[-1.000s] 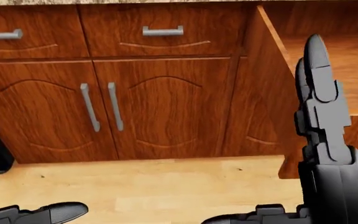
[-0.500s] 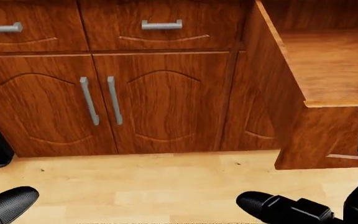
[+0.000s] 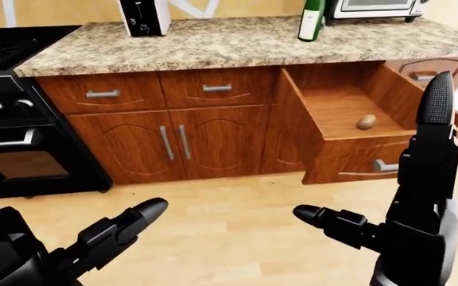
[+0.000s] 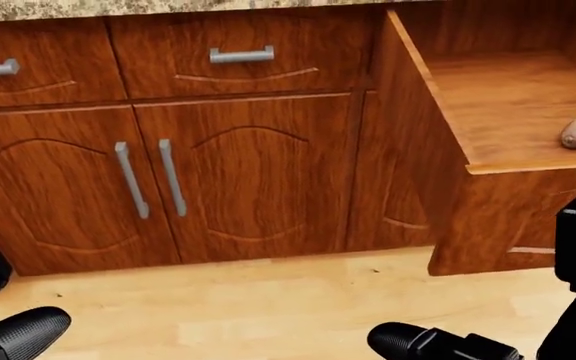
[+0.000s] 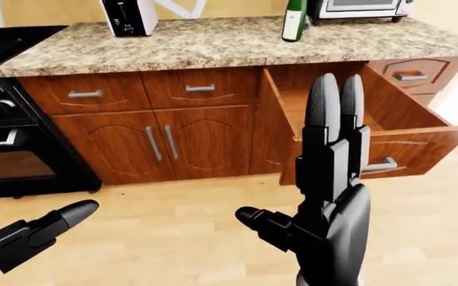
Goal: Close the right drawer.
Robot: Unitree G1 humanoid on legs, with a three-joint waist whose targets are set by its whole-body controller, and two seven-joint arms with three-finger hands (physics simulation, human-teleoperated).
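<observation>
Kitchen: speckled granite counter (image 3: 213,42) over wooden cabinets | open wooden right drawer (image 3: 348,143), view right, small brown lump (image 3: 366,121) inside | your right hand (image 3: 420,179): fingers extended, empty, short of drawer | left hand (image 3: 110,235): open, low | step: approach; next, press drawer front (image 5: 412,149) inward.

A home kitchen: a speckled granite table (image 3: 237,44) tops wooden cabinets (image 3: 173,143) with metal handles. A black oven (image 3: 14,143) stands at the left of the left-eye view. On the table are a microwave (image 3: 372,8), a green bottle (image 3: 311,19) and a small black-and-white appliance (image 3: 144,16). The floor (image 3: 229,220) is light wood.
</observation>
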